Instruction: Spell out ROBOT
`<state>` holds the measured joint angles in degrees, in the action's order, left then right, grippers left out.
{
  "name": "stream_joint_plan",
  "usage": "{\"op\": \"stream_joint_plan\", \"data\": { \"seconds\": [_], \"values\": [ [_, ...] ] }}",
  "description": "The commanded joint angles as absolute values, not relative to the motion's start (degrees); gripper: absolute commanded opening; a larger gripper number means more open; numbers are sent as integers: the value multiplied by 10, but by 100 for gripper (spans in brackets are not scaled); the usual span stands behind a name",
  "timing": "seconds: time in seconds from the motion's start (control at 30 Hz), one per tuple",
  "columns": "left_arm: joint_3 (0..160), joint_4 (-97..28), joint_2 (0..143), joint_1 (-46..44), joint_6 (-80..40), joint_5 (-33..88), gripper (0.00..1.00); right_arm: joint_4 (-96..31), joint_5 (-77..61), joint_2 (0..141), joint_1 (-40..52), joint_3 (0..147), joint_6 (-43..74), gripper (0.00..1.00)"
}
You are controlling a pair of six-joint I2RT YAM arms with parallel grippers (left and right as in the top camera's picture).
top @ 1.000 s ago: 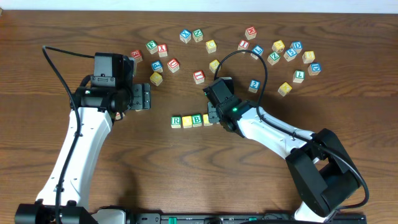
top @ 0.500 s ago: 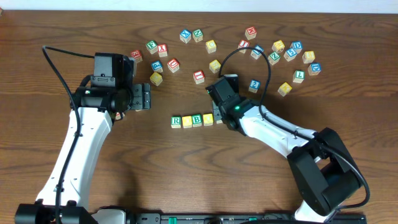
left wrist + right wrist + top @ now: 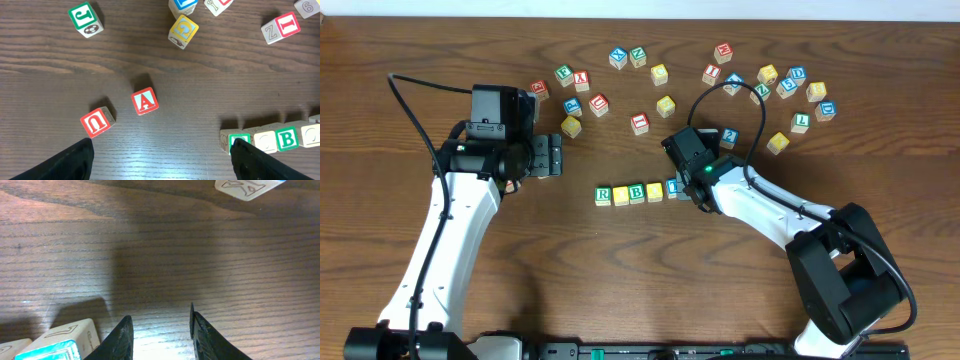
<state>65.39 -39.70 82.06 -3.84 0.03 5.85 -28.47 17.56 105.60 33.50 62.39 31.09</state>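
Observation:
A row of five cubes lies mid-table: green R [image 3: 603, 195], yellow-topped cube [image 3: 620, 195], green B [image 3: 637, 192], a second yellow-topped cube [image 3: 654, 191] and a blue-lettered cube [image 3: 672, 187] at the right end. My right gripper [image 3: 689, 191] hovers just right of that cube. In the right wrist view the gripper [image 3: 161, 322] is open a little, with only bare wood between its fingers and the blue-lettered cube [image 3: 55, 345] off to their left. My left gripper [image 3: 552, 157] stands wide open left of the row. Its view shows the R [image 3: 239, 141] beside one finger [image 3: 252, 160].
Loose cubes are scattered along the back of the table, among them a blue "2" cube [image 3: 729, 137] and a red-lettered cube [image 3: 639, 122] behind the row. A red A [image 3: 145, 101] and a red U [image 3: 96, 122] lie near my left gripper.
My right gripper has slid to the right, off the row's end, uncovering the blue-lettered cube there. The left arm has not moved.

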Motion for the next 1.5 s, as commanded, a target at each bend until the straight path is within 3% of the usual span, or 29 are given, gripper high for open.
{"op": "stream_joint_plan", "data": {
  "seconds": [0.0,1.47],
  "values": [
    [648,-398,814,-36,2,54,86,-285,161,1063,335,621,328,33],
    [648,-399,814,-36,2,54,86,-276,86,1063,353,621,327,31]
  ]
}}
